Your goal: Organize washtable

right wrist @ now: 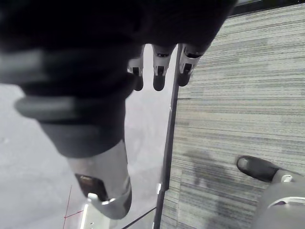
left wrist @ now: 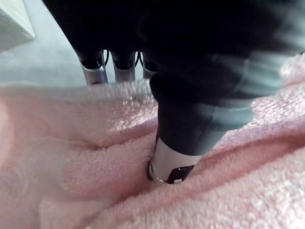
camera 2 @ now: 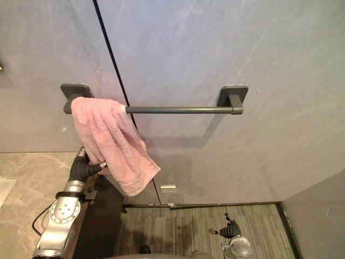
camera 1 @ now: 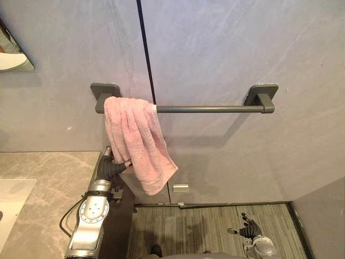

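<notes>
A pink towel [camera 1: 135, 140] hangs bunched over the left end of a dark grey towel bar [camera 1: 215, 109] on the grey wall. My left hand [camera 1: 110, 166] reaches up from the counter to the towel's lower left edge. In the left wrist view its thumb [left wrist: 176, 162] presses into the pink towel [left wrist: 71, 167] while its fingers [left wrist: 93, 67] go behind the fold, pinching the cloth. My right hand [camera 1: 249, 231] hangs low over the carpet with relaxed fingers and holds nothing.
A marble countertop [camera 1: 48, 178] with a white basin [camera 1: 11, 199] lies at the lower left, with a mirror's edge [camera 1: 11, 54] above it. Striped carpet [camera 1: 205, 226] covers the floor below the bar. A side wall [camera 1: 323, 216] closes the right.
</notes>
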